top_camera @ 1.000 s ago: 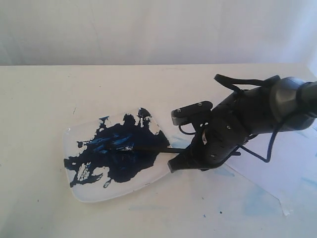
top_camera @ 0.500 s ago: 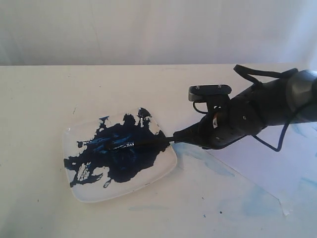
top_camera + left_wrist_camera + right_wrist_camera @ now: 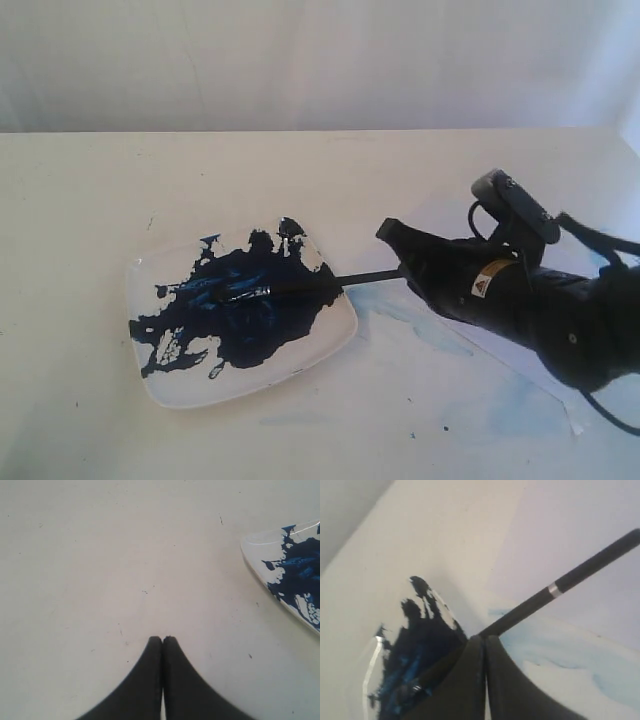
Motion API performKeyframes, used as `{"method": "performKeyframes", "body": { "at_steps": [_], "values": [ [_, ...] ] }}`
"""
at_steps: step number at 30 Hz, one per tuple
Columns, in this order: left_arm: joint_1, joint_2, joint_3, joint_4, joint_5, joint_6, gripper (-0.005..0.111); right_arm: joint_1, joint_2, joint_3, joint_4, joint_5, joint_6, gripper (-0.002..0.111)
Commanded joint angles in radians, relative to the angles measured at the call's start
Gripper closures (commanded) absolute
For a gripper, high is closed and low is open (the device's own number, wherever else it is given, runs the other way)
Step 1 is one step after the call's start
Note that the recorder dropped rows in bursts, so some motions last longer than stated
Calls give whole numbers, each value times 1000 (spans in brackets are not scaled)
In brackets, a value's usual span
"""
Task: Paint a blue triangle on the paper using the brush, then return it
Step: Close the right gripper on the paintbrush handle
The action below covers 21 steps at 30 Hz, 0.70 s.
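The brush (image 3: pixel 360 277) is laid bristles-down on the paint-smeared plate (image 3: pixel 190 392) at centre-left, its handle running rightward beneath the right gripper (image 3: pixel 390 231), the nearer one, whose jaws are clenched together, grasping nothing.

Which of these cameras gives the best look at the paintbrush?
The exterior view: the brush lies nearly whole, tip in the blue paint on the plate. The right wrist view shows its handle, with the right gripper covering part. The left wrist view shows none of it.
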Motion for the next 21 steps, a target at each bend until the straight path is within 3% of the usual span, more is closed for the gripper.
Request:
{"method": "performKeyframes", "body": {
  "at_steps": [1, 6, 14, 21],
  "values": [
    [1, -4, 3, -2, 0, -6, 107, 29, 10, 42, 1, -180, 198, 108],
    [1, -4, 3, -2, 0, -6, 107, 29, 28, 42, -75, -166, 288, 108],
    [1, -4, 3, -2, 0, -6, 107, 29, 30, 42, -139, -199, 264, 108],
    [1, -4, 3, -2, 0, -6, 107, 29, 30, 42, -132, -203, 472, 108]
  ]
}}
